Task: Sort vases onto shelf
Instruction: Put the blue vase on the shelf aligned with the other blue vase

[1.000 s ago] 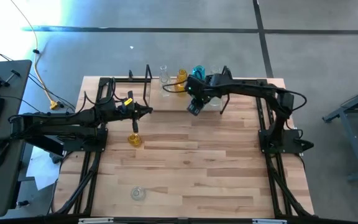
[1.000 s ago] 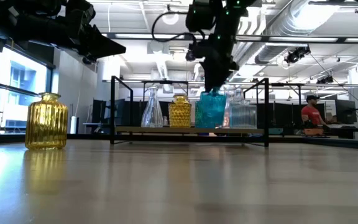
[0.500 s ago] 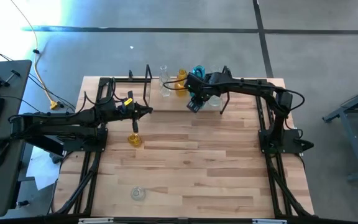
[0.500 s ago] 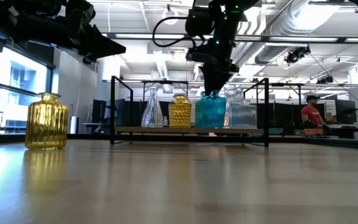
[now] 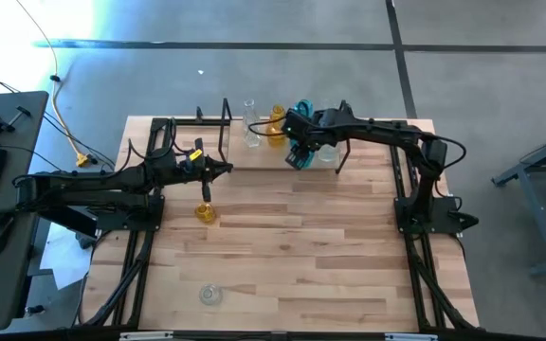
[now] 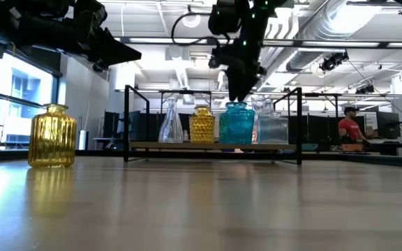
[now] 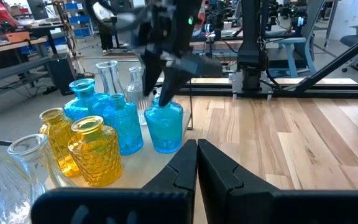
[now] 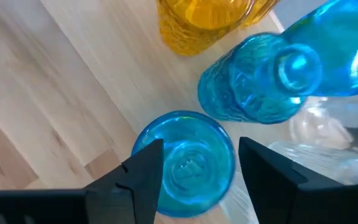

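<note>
Right gripper [image 8: 194, 165] releasing a teal vase [image 6: 237, 124] onto the shelf [image 6: 187, 145].

The right gripper is standing directly above the teal vase with its fingers [image 8: 143, 171] spread on either side of the neck and apparently clear of the glass; the left gripper [image 7: 196, 163] is waiting closed and empty over the left half of the table, above the amber vase [image 5: 205, 212]. The teal vase is sitting on the shelf board just beside a yellow vase [image 6: 202, 125] and other blue glass. It is judged rigid, smooth, slippery and fragile, fairly light; the narrow neck is the best hold. Compared with a second ago, the right fingers are standing wider and are sitting higher on the vase, whose mouth now shows. A clear vase [image 5: 210, 294] is standing near the table's front edge.
</note>
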You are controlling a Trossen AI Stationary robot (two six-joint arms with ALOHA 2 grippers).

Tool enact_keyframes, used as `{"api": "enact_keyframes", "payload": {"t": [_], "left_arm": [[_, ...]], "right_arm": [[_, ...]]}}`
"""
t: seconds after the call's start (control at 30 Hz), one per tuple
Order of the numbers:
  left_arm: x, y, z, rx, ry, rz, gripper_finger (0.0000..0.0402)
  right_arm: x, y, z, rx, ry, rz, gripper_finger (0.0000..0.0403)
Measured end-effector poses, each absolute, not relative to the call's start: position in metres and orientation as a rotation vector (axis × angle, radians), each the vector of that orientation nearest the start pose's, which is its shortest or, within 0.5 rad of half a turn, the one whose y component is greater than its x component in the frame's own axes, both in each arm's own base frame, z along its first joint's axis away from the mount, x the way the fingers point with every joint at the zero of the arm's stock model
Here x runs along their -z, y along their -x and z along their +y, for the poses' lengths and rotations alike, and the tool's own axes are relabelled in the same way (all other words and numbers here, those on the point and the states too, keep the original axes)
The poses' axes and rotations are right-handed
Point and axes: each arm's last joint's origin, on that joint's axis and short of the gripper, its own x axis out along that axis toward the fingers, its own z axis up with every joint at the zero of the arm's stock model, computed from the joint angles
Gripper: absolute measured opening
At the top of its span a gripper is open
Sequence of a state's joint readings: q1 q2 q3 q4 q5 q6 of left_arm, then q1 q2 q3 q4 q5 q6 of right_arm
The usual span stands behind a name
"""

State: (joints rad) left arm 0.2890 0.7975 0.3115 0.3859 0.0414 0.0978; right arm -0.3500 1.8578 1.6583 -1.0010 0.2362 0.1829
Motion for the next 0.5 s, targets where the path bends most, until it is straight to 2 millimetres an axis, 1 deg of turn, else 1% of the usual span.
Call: {"api": "enact_keyframes", "payload": {"t": [0.13, 0.17, 0.23, 0.33, 0.5], "left_arm": [[-0.221, -0.169, 0.049, -0.242, -0.081, 0.111, 0.0005], [-0.221, -0.169, 0.049, -0.242, -0.081, 0.111, 0.0005], [-0.221, -0.169, 0.049, -0.242, -0.081, 0.111, 0.0005], [-0.221, -0.169, 0.049, -0.243, -0.081, 0.111, 0.0005], [-0.221, -0.169, 0.049, -0.243, -0.081, 0.111, 0.0005]], "right_arm": [[-0.306, -0.354, -0.128, 0.617, -0.157, 1.179, 0.0181], [-0.311, -0.354, -0.125, 0.612, -0.149, 1.186, 0.0175], [-0.314, -0.353, -0.118, 0.585, -0.142, 1.206, 0.0155], [-0.307, -0.354, -0.107, 0.529, -0.131, 1.259, 0.0107], [-0.274, -0.356, -0.092, 0.479, -0.11, 1.325, 0.0015]]}}
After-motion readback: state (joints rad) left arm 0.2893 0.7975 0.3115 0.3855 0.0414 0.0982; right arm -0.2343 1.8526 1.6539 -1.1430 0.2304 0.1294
